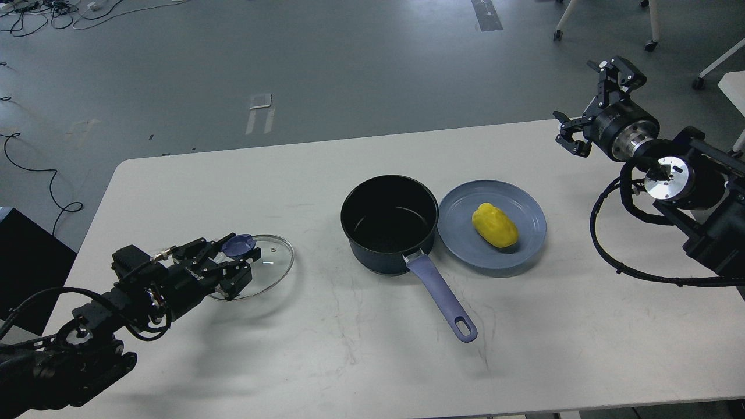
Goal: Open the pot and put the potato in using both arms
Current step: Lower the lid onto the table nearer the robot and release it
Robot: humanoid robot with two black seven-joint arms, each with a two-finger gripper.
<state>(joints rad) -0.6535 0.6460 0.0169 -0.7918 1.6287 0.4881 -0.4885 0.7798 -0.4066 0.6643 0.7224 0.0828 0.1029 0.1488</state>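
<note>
The dark pot (389,224) stands open and empty at the table's middle, its purple handle (442,299) pointing to the front right. The yellow potato (495,225) lies on a blue-grey plate (527,244) just right of the pot. My left gripper (233,261) is shut on the blue knob (238,245) of the glass lid (273,263), held low at the table's left, well apart from the pot. My right gripper (591,103) is open and empty, raised above the table's far right edge, beyond the plate.
The white table (349,349) ends just behind the right gripper. Chair legs on castors (652,43) stand on the floor at the back right. Cables (35,169) lie on the floor at the left.
</note>
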